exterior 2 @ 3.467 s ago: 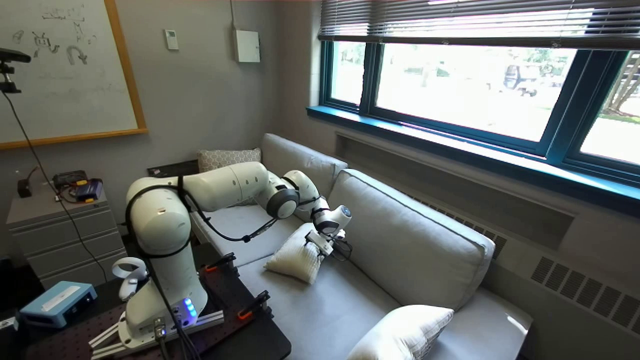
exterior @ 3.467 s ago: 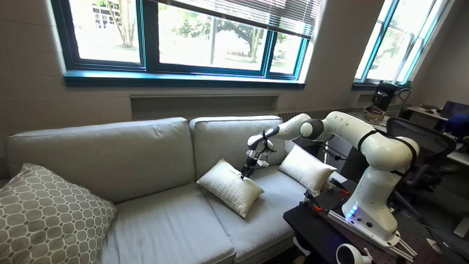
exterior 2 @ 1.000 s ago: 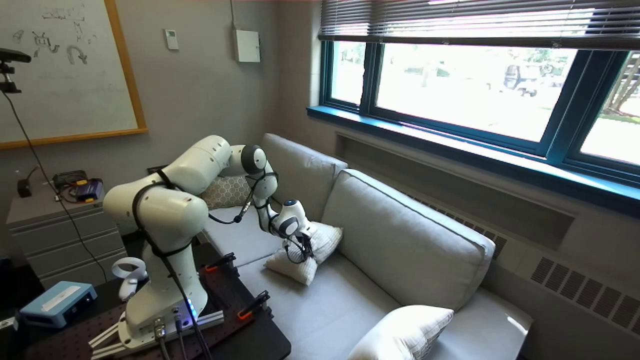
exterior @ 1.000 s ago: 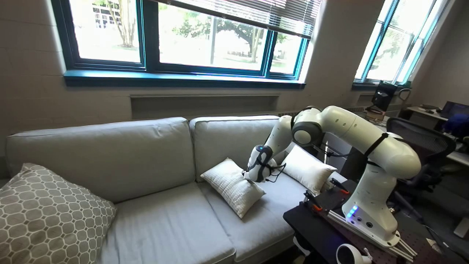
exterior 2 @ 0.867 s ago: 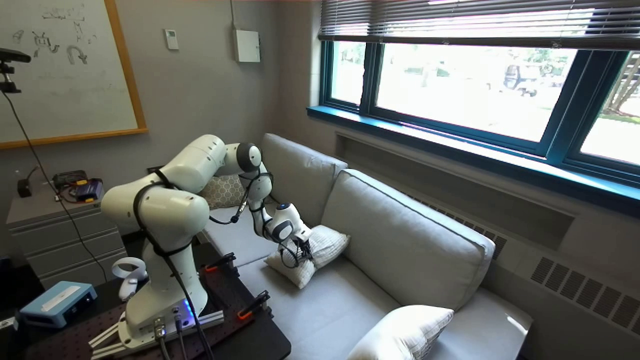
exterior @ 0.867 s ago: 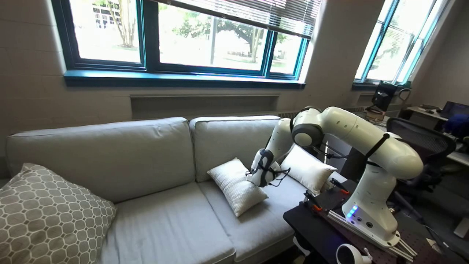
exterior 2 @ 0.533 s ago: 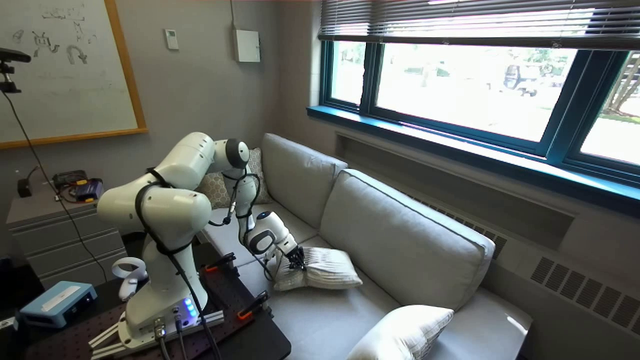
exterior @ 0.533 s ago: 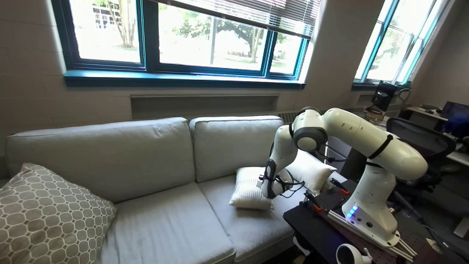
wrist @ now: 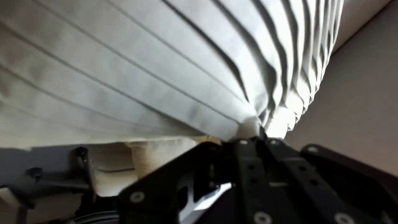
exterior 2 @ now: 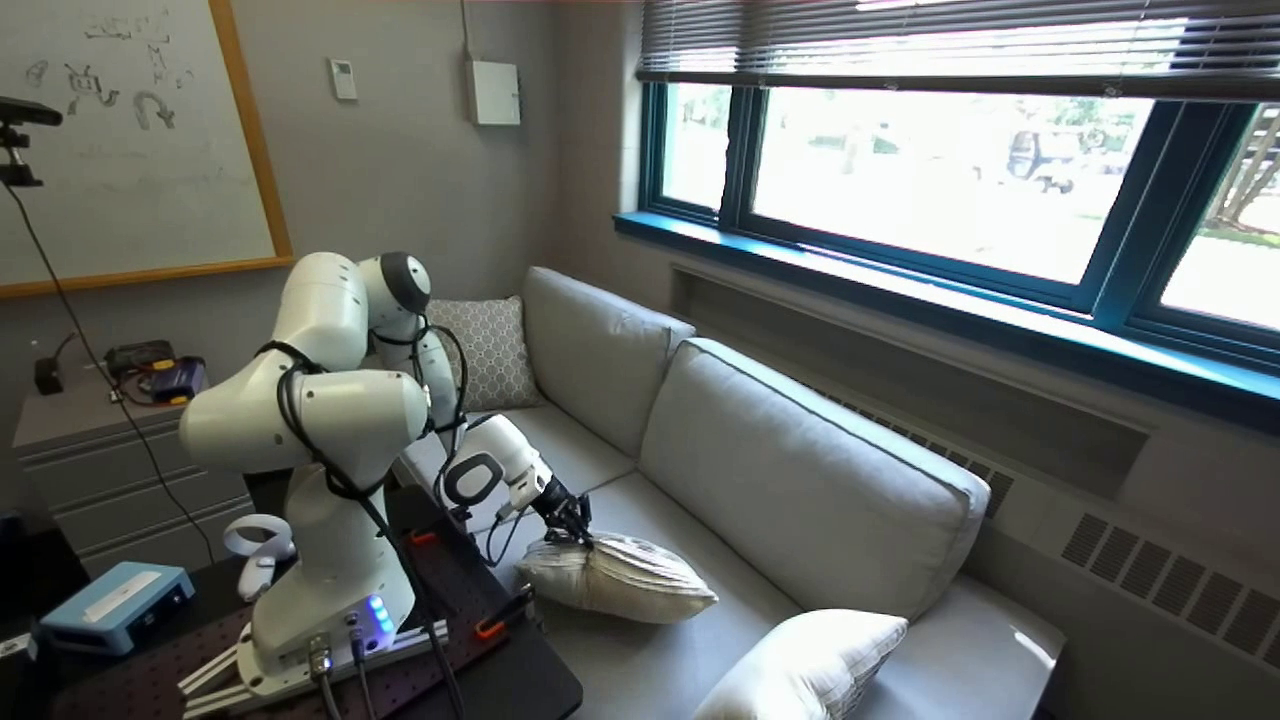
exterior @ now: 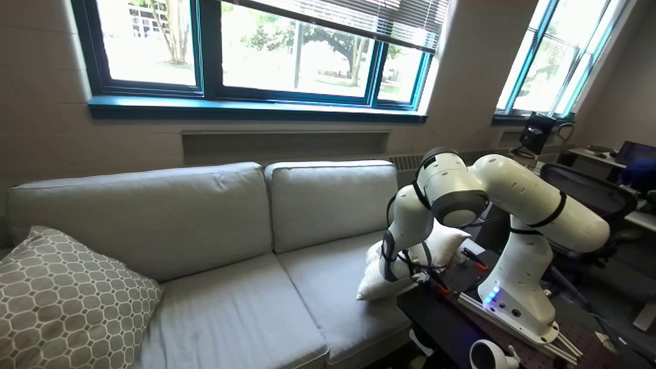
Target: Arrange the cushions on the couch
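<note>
My arm (exterior 2: 350,415) is glossy white and rounded, with a dark grey collar (exterior: 461,201) around a pale round cap (exterior: 457,218). Black cable (exterior 2: 288,400) and straps (exterior: 558,209) wrap it. Blue lights (exterior: 492,295) glow on my white base (exterior: 520,292). My gripper (wrist: 260,138) is black, with pale round screws (wrist: 137,196) and 2 dark dots (wrist: 251,167) on each of its 2 fingers (wrist: 252,189).

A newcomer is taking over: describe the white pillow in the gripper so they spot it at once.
Find the light grey couch below the blue-framed window, then the seat beside the robot's black table. There the gripper pinches a ribbed white pillow into folds. That grip sets it apart from the other white pillow and the lattice-patterned pillow.
</note>
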Available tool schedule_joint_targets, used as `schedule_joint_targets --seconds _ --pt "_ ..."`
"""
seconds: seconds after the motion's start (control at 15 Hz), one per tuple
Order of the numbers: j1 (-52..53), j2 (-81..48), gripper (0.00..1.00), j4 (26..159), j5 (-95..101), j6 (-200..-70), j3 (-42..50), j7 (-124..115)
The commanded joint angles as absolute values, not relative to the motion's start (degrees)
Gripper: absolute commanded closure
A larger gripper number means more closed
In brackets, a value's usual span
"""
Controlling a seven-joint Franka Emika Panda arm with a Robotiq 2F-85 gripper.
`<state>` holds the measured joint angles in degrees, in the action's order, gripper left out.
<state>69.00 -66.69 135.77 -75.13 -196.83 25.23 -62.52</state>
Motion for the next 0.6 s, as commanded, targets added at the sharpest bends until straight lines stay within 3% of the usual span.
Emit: schedule_joint_targets --seconds 0.0,0.27,0.53 --pt "77.38 -60.57 0.96 148.37 -84.92 -192.94 30.55 -59.34" --pt "80.12 -66.02 0.96 151.19 -83.92 -186.94 37.9 -57.01" --pt "83.88 -72.77 0.96 145.95 -67.25 -172.45 50.35 -59.21"
